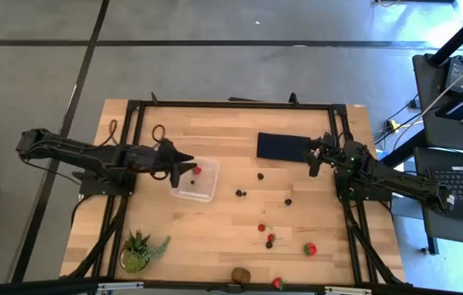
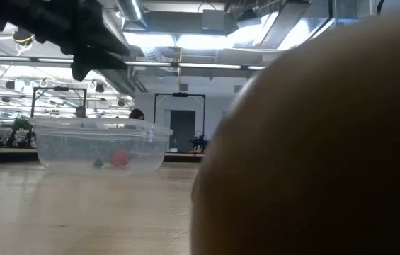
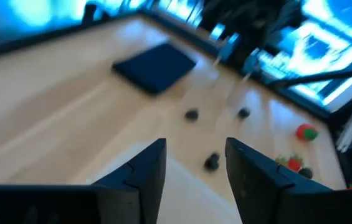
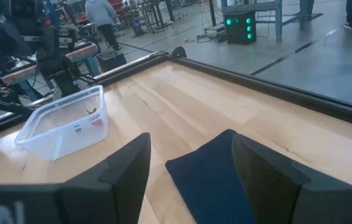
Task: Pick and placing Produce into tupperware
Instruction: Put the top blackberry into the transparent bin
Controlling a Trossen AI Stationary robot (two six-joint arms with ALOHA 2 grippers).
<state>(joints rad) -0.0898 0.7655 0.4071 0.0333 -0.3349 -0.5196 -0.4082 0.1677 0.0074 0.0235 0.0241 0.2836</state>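
The clear tupperware point(image 1: 196, 182) stands left of the table's middle, with a red strawberry point(image 2: 120, 159) and a dark berry point(image 2: 98, 163) on its floor. My left gripper point(image 1: 187, 169) hovers open over its left rim, nothing between the fingers point(image 3: 194, 149). More produce lies loose on the wood: dark berries point(image 1: 261, 175) point(image 1: 239, 193) point(image 1: 288, 201), strawberries point(image 1: 261, 227) point(image 1: 309, 248) point(image 1: 278, 283), and a brown kiwi point(image 1: 241, 275) at the near edge. My right gripper point(image 1: 313, 162) waits open at the right end of the dark blue rectangle point(image 4: 216, 177).
A spiky green potted plant point(image 1: 141, 250) stands at the near left corner. The flat dark blue rectangle point(image 1: 282, 146) lies far right of the tupperware. In the low view the kiwi point(image 2: 327, 149) fills the right half, close to the camera. A black frame point(image 1: 231, 105) borders the table.
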